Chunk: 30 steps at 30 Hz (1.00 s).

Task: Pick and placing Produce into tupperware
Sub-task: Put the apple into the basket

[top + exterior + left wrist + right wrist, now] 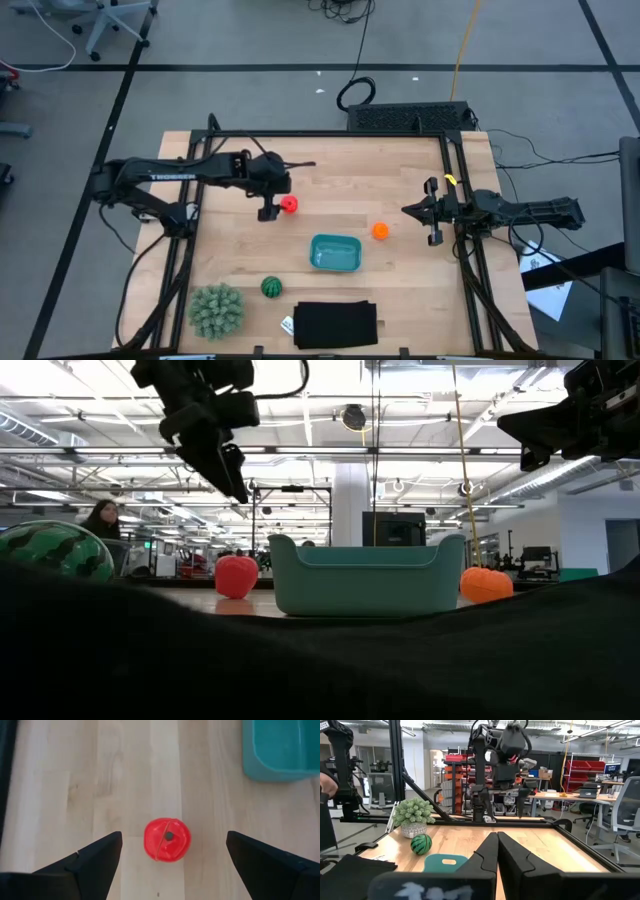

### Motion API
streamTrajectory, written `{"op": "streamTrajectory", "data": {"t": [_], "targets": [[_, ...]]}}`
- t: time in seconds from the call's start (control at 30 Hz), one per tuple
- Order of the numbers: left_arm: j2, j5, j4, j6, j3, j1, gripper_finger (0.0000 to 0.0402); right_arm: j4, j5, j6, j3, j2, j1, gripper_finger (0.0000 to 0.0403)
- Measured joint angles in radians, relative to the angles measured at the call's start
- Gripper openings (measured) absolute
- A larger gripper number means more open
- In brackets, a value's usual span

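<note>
Left gripper [170,865] hangs above the red toy fruit [167,839], jaws spread wide, one finger to each side of it and neither touching it; nothing is held. In the high view this gripper [268,212] sits just beside the fruit [289,205] on the wooden table [400,180], well apart from the teal tupperware [335,253], which is empty.

Handling, as a judgement: the fruit looks like a light, hollow, hard-skinned plastic piece, smooth and round, so liable to roll or squirt out under an off-centre pinch. A seam runs over its crown. Best hold is across the widest girth, fingers level with its middle, closing gently.

Remaining produce: the orange ball [380,231] lies near the container's right side; the dark green striped ball [271,288] lies toward the front, beside the pale green potted plant.

Right gripper [434,214] waits at the table's right edge, fingers pressed together and empty.
</note>
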State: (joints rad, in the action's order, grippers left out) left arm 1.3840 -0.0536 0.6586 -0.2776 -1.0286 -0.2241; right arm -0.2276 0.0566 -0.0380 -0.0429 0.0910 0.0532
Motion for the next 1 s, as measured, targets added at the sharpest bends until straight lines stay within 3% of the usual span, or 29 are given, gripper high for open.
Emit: {"op": "streamTrajectory", "data": {"t": [0.47, 1.0], "targets": [[0.104, -0.002, -0.039, -0.117, 0.0, 0.0, 0.037, 0.0, 0.0, 0.0, 0.0, 0.0, 0.0, 0.0], [0.21, -0.017, -0.066, -0.127, 0.0, 0.0, 0.037, 0.012, -0.001, 0.0, 0.0, 0.001, 0.0, 0.0]]}}
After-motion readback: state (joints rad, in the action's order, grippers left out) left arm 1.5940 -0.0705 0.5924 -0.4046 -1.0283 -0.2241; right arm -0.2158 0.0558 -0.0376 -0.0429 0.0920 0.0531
